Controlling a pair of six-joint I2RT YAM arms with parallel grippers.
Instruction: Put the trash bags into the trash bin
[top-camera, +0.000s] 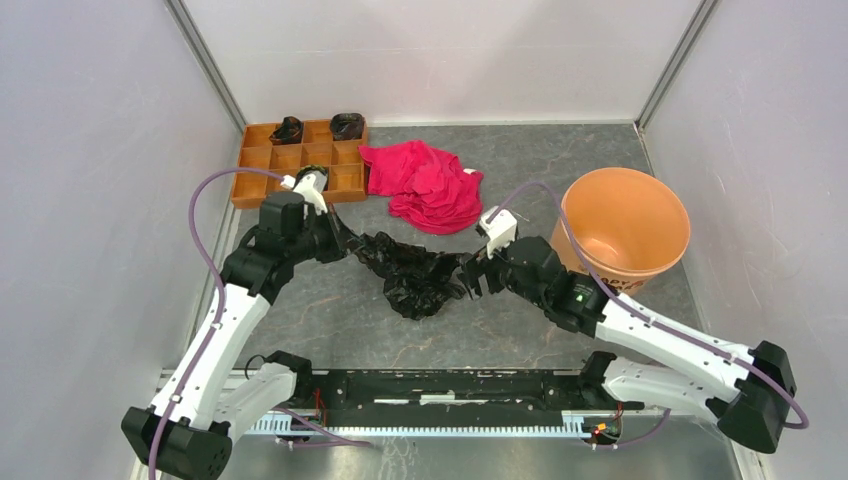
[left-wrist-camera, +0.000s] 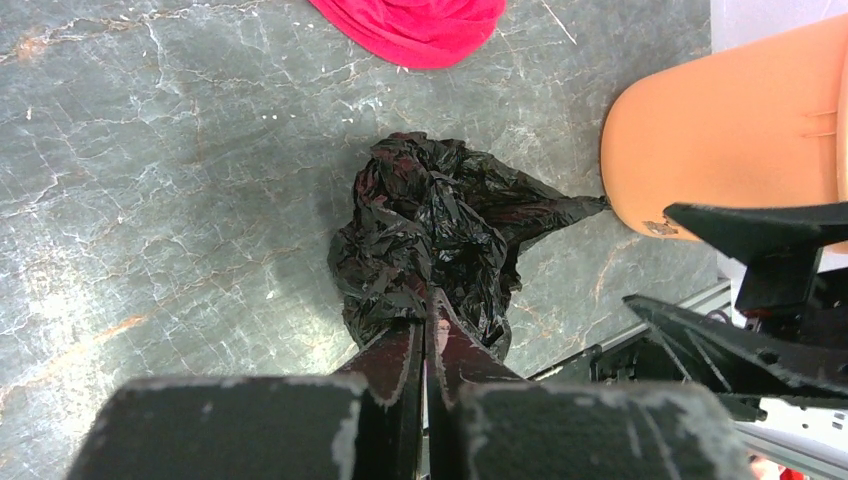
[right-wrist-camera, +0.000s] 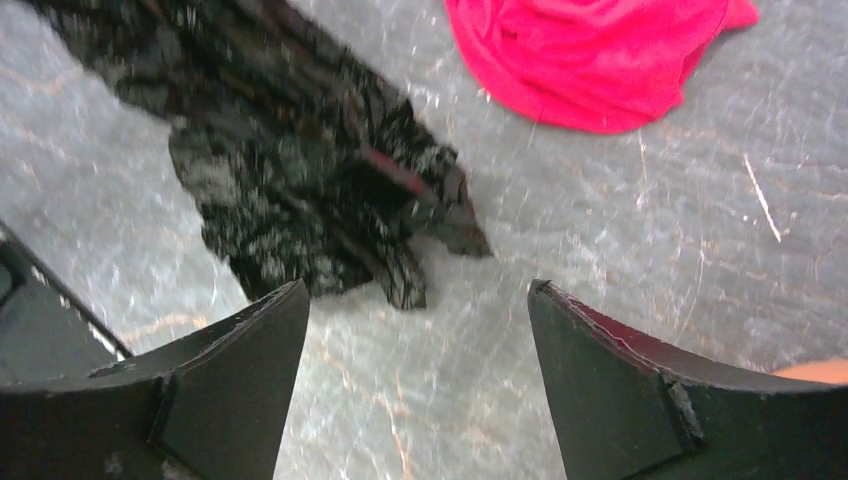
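Note:
A crumpled glossy black trash bag (top-camera: 410, 270) hangs over the grey table between the two arms. My left gripper (top-camera: 336, 232) is shut on the bag's left end, and in the left wrist view the fingers (left-wrist-camera: 405, 365) meet with black film (left-wrist-camera: 440, 225) bunched round their tips. My right gripper (top-camera: 468, 272) stands open just off the bag's right edge. Its fingers (right-wrist-camera: 250, 360) are wide apart with only bare table between them, and the bag (right-wrist-camera: 300, 190) hangs just ahead. The light-orange trash bin (top-camera: 625, 230) stands upright at the right; nothing shows inside it.
A red-pink cloth (top-camera: 425, 185) lies behind the bag. A flat orange tray (top-camera: 262, 160) of square compartments sits at the back left, with small black bundles (top-camera: 288, 130) in its far cells. Grey walls close in both sides and the back.

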